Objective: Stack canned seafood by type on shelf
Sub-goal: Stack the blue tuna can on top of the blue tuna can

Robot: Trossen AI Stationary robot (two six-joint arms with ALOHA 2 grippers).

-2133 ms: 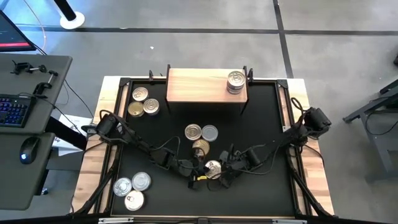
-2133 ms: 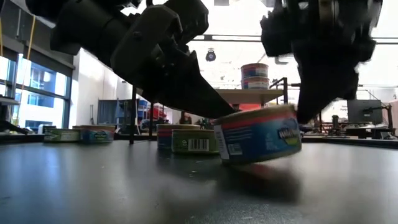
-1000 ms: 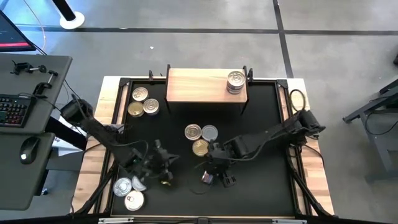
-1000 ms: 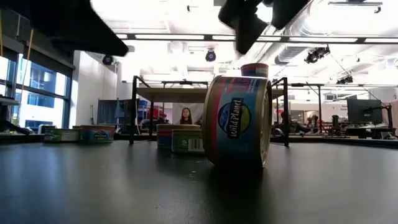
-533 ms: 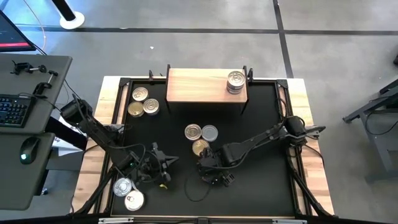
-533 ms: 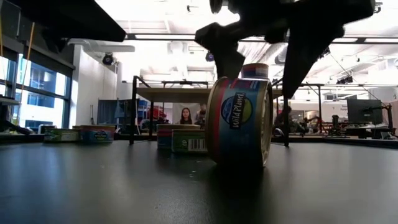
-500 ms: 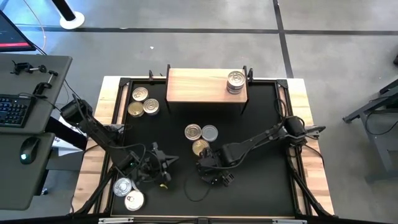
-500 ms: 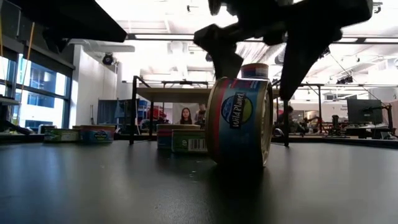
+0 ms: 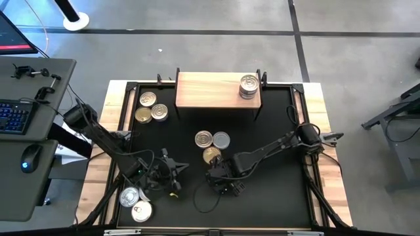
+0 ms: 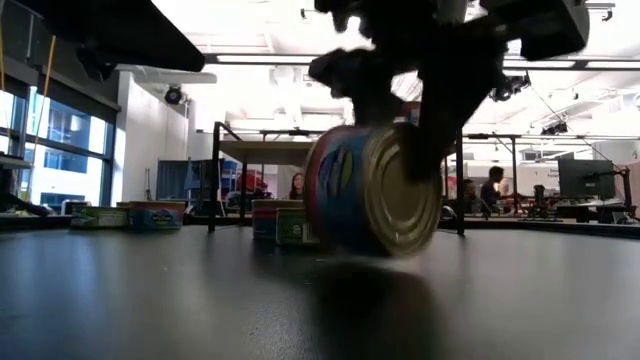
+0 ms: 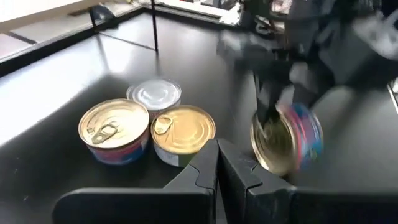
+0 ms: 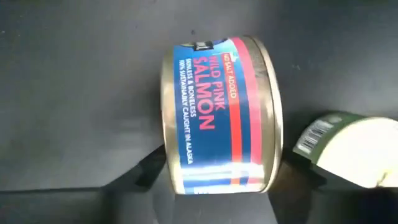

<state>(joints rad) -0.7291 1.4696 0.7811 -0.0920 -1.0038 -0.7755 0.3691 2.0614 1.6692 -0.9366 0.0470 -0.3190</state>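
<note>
Your pale wood shelf (image 9: 209, 90) on dark legs stands well beyond both grippers. Right gripper (image 10: 400, 95): fingers part-open, straddling the blue-and-red salmon tin (image 12: 217, 115), which stands on edge between them. Left gripper (image 11: 217, 163): fingers pressed together, holding nothing.

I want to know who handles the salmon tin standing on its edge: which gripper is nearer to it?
Right. The right gripper is right over the salmon tin, fingers either side. The left gripper sits well off to the tin's left, shut and empty.
</note>
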